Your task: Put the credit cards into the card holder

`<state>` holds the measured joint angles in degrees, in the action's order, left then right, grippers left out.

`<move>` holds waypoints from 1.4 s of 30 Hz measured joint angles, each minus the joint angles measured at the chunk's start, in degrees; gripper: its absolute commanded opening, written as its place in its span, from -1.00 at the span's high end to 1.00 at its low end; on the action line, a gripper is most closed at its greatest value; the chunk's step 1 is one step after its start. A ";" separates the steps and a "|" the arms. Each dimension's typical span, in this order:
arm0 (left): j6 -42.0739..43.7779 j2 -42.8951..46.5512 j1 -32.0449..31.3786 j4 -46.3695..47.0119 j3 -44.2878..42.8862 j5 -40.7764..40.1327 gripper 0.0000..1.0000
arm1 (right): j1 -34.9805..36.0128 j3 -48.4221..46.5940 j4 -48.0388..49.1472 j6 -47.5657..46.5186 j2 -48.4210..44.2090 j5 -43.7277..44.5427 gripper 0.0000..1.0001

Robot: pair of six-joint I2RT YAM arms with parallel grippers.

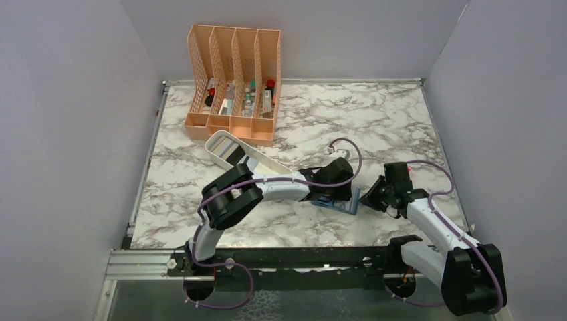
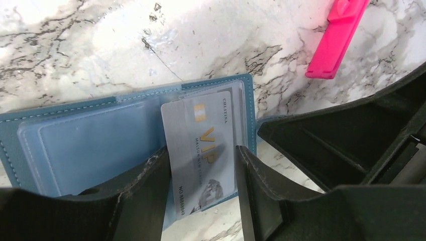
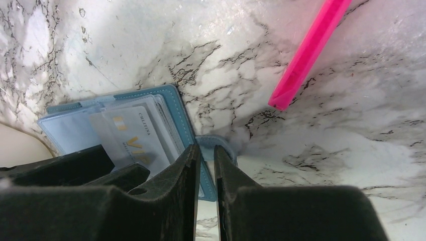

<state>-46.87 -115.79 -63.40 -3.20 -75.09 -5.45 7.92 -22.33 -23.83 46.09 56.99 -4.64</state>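
Card (image 2: 198, 125) is lying lengthwise between the fingers of my part-open left gripper (image 2: 201, 150), half inside the card holder (image 2: 75, 145) ahead; my right gripper (image 3: 207, 150) is pinching the holder's edge.

Bench (image 2: 100, 40): smooth, glossy marble-look top w/ glare patches. Wallet (image 2: 125, 102): matt teal leather-look w/ pale stitching, inner sleeves (image 2: 90, 145) clear, slightly hazy soft plastic; card (image 2: 201, 130) smooth pale-grey plastic w/ gold print. Left claw (image 2: 202, 153) & right claw (image 3: 206, 150): matt black plastic, edges scuffed whitish; pink bar (image 2: 336, 40) smooth plastic; organizer (image 1: 231, 80) peach plastic mesh.
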 measured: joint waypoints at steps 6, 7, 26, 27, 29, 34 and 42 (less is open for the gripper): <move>2.58 0.00 0.02 -3.69 -2.64 -1.68 -0.06 | 0.00 0.00 0.26 0.00 0.44 -0.04 0.57; 2.99 0.00 0.02 -4.09 -2.91 -1.90 -0.06 | 0.00 0.00 0.31 0.00 0.46 -0.07 0.57; 5.86 -0.48 0.00 -8.92 -5.60 -2.51 -0.08 | 0.00 0.00 0.66 0.00 0.83 -0.50 0.57; 5.84 -0.59 0.00 -8.92 -5.60 -2.32 -0.08 | 0.00 0.00 0.66 0.00 0.83 -0.50 0.57; 5.77 -0.72 0.00 -8.81 -5.60 -1.55 -0.08 | 0.00 0.00 0.68 0.00 0.83 -0.52 0.57; 5.42 -1.07 0.00 -8.17 -5.60 -0.55 -0.07 | 0.00 0.00 0.70 0.00 0.85 -0.55 0.57; 4.92 -1.51 0.00 -7.56 -5.60 -0.02 -0.08 | 0.00 0.00 0.72 0.00 0.92 -0.55 0.57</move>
<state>-41.95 -117.30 -63.40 -10.76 -80.68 -5.48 7.92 -22.33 -23.11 46.09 57.91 -5.19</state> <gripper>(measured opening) 0.537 0.216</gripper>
